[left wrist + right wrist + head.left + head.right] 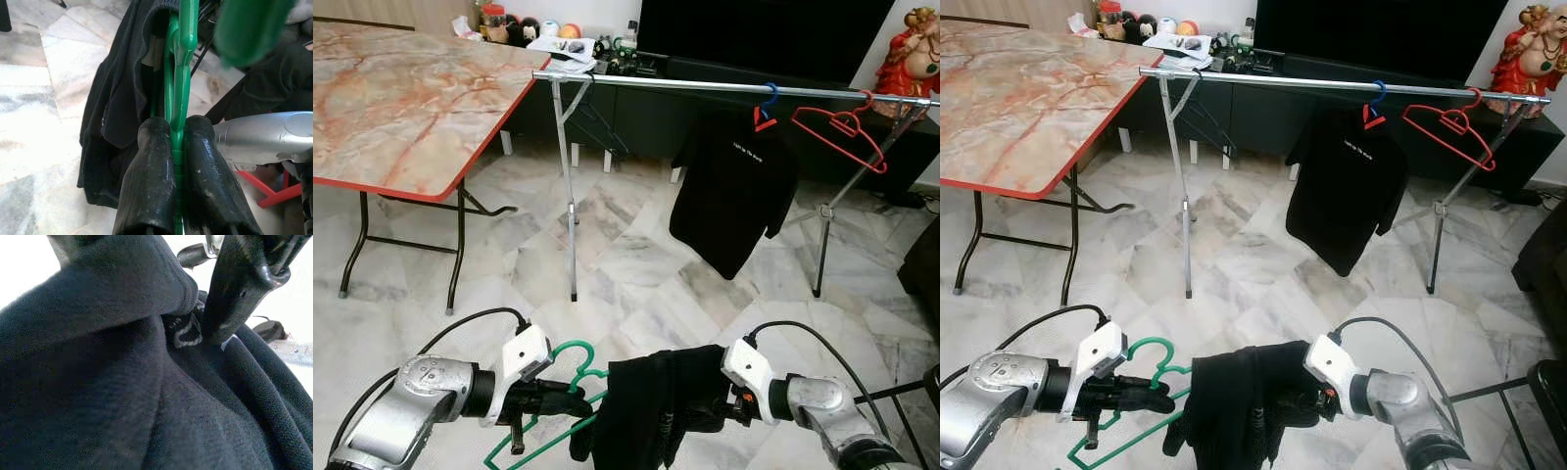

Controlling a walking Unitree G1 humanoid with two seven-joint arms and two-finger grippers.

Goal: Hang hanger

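Note:
Low in front of me, my left gripper [576, 399] is shut on a green plastic hanger [570, 354]; the left wrist view shows both fingers [151, 166] pinching the hanger's green stem [182, 73]. A black garment [641, 411] is draped over the hanger between my two arms. My right gripper [700, 409] is pushed into that cloth from the right and is shut on it. In the right wrist view, black fabric [122, 382] lies around one finger [234, 289]. A silver clothes rail [705, 85] stands ahead across the floor.
On the rail hang a black T-shirt [734, 186] on a blue hanger [770, 95] and a bare red hanger [842, 125]. A marble-topped folding table [401, 98] stands to the left. A dark TV cabinet [646, 108] and a red statue [911, 54] are behind the rail.

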